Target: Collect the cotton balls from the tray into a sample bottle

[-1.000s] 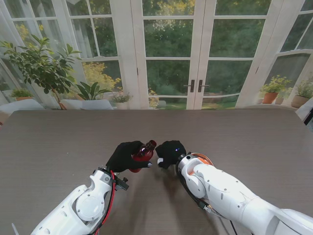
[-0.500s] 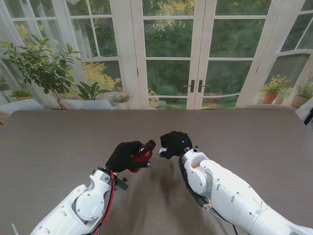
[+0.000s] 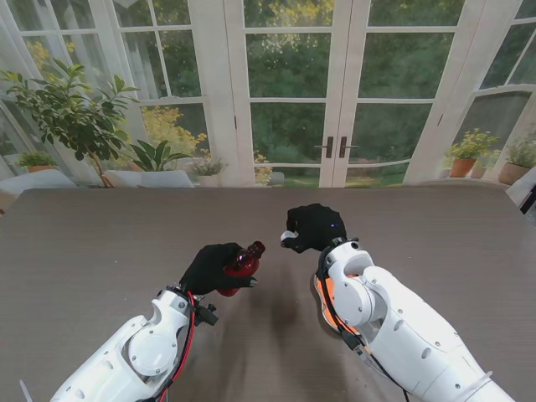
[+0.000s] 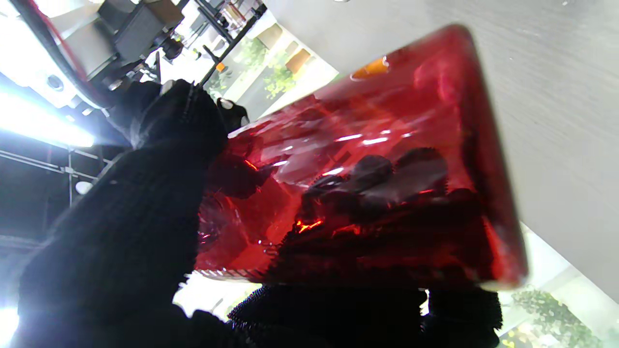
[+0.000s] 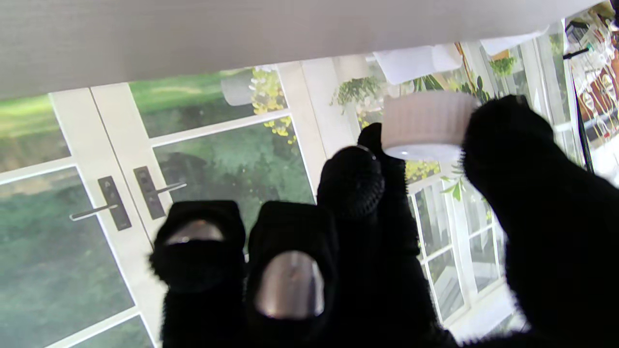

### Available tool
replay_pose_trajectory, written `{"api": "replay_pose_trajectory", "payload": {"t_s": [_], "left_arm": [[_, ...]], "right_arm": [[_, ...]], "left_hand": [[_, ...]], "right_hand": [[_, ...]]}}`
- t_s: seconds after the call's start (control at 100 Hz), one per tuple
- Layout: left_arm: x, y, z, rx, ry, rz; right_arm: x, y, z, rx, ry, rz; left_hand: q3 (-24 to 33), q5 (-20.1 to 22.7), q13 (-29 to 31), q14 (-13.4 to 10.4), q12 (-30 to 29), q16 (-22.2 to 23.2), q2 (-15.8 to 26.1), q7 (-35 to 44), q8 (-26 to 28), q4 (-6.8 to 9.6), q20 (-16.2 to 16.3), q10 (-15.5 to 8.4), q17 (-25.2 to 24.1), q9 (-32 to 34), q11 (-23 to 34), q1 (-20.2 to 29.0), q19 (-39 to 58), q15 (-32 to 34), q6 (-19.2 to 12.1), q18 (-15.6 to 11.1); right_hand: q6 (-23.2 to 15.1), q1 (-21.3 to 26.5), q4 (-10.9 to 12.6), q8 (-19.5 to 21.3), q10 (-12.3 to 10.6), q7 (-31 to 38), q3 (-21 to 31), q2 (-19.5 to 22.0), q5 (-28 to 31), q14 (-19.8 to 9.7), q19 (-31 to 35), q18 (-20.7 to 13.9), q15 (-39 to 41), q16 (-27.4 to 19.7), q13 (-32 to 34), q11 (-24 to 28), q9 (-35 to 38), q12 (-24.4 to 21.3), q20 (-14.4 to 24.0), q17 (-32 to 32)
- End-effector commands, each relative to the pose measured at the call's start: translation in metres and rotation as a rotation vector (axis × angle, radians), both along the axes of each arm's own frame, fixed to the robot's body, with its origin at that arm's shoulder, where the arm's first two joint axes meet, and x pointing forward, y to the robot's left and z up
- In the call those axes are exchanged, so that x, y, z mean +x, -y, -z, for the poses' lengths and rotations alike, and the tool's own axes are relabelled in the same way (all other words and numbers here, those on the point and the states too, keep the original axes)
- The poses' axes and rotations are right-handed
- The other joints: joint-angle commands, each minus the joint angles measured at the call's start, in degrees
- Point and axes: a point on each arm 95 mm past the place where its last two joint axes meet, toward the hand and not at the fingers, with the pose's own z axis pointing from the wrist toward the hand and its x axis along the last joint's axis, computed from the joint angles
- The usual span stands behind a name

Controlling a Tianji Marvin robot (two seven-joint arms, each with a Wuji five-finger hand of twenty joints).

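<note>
My left hand (image 3: pixel 216 268) is shut on a red translucent sample bottle (image 3: pixel 244 259), tilted with its mouth pointing away from me and to the right. In the left wrist view the bottle (image 4: pixel 377 145) fills the frame, with my gloved fingers (image 4: pixel 125 232) wrapped round it. My right hand (image 3: pixel 315 226) hovers farther from me, to the right of the bottle and apart from it. It pinches a white ribbed cap (image 5: pixel 425 126) between thumb and fingers; the cap (image 3: pixel 287 242) shows as a white speck at the fingertips. I cannot make out any cotton balls.
A sliver of the orange tray (image 3: pixel 324 295) shows under my right forearm; the arm hides the rest of it. The grey-brown table (image 3: pixel 100 243) stretches to both sides. Glass doors and potted plants stand beyond its far edge.
My right hand has moved away from the bottle's mouth, mostly upward, taking the white cap with it. The forearm now covers most of the tray. The left hand has held still.
</note>
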Motion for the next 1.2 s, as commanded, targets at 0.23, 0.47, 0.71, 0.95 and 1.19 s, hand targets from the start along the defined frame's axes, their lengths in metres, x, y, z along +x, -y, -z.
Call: {"api": "replay_pose_trajectory", "payload": {"t_s": [0.23, 0.47, 0.71, 0.95, 1.19], "left_arm": [[0.006, 0.002, 0.004, 0.022, -0.029, 0.021], [0.009, 0.004, 0.001, 0.035, -0.032, 0.05], [0.012, 0.004, -0.002, 0.05, -0.028, 0.075], [0.015, 0.004, -0.003, 0.055, -0.028, 0.087], [0.017, 0.005, -0.001, 0.055, -0.03, 0.096]], "right_arm": [[-0.017, -0.005, -0.023, 0.104, -0.003, -0.055], [-0.024, -0.012, -0.027, 0.147, -0.021, -0.107], [-0.03, -0.018, -0.023, 0.168, -0.036, -0.143], [-0.036, -0.02, -0.022, 0.177, -0.026, -0.159], [-0.04, -0.023, -0.025, 0.193, -0.02, -0.163]], "left_hand": [[15.9, 8.2, 1.2, -2.5, 0.8, 0.4, 10.0, 16.7, 2.9, 3.38, -0.6, -9.8, -1.2, 4.9, 2.9, 14.1, -0.6, 0.0, -17.7, -4.7], [16.0, 8.2, 1.2, -2.6, 0.8, 0.4, 10.0, 16.7, 2.9, 3.37, -0.6, -9.8, -1.2, 5.0, 2.9, 14.0, -0.6, 0.0, -17.9, -4.9], [15.9, 8.1, 1.2, -2.7, 0.8, 0.4, 10.0, 16.7, 2.9, 3.36, -0.6, -9.9, -1.1, 4.9, 2.9, 14.0, -0.6, 0.0, -17.9, -4.9], [15.9, 8.1, 1.2, -2.7, 0.8, 0.4, 10.1, 16.7, 2.9, 3.36, -0.6, -9.9, -1.1, 4.9, 2.9, 14.0, -0.5, 0.0, -17.9, -4.9], [15.9, 8.0, 1.2, -2.6, 0.8, 0.4, 10.1, 16.7, 2.9, 3.36, -0.6, -9.8, -1.1, 4.9, 2.9, 14.0, -0.5, 0.0, -17.8, -4.9]], "right_hand": [[-5.6, 5.3, 5.1, 2.9, 0.0, 9.8, 4.2, 5.1, 2.9, -1.7, 4.1, 0.2, 0.8, -0.5, 0.8, 1.4, 0.8, -0.1, 0.9, 0.3], [-5.6, 5.4, 5.2, 3.1, 0.1, 9.7, 4.0, 5.2, 2.8, -1.5, 4.0, 0.2, 0.6, -0.7, 0.8, 1.3, 0.6, -0.1, 0.9, 0.1], [-5.5, 5.5, 5.2, 3.1, 0.1, 9.6, 4.0, 5.1, 2.8, -1.5, 4.0, 0.2, 0.6, -0.7, 0.8, 1.2, 0.5, -0.1, 1.0, 0.1], [-5.6, 5.4, 5.2, 3.2, 0.1, 9.6, 3.9, 5.1, 2.8, -1.4, 4.0, 0.3, 0.6, -0.7, 0.8, 1.1, 0.5, -0.1, 1.0, 0.0], [-5.6, 5.4, 5.2, 3.2, 0.2, 9.5, 3.9, 5.1, 2.8, -1.5, 4.0, 0.3, 0.5, -0.7, 0.8, 1.1, 0.6, -0.1, 1.1, 0.0]]}}
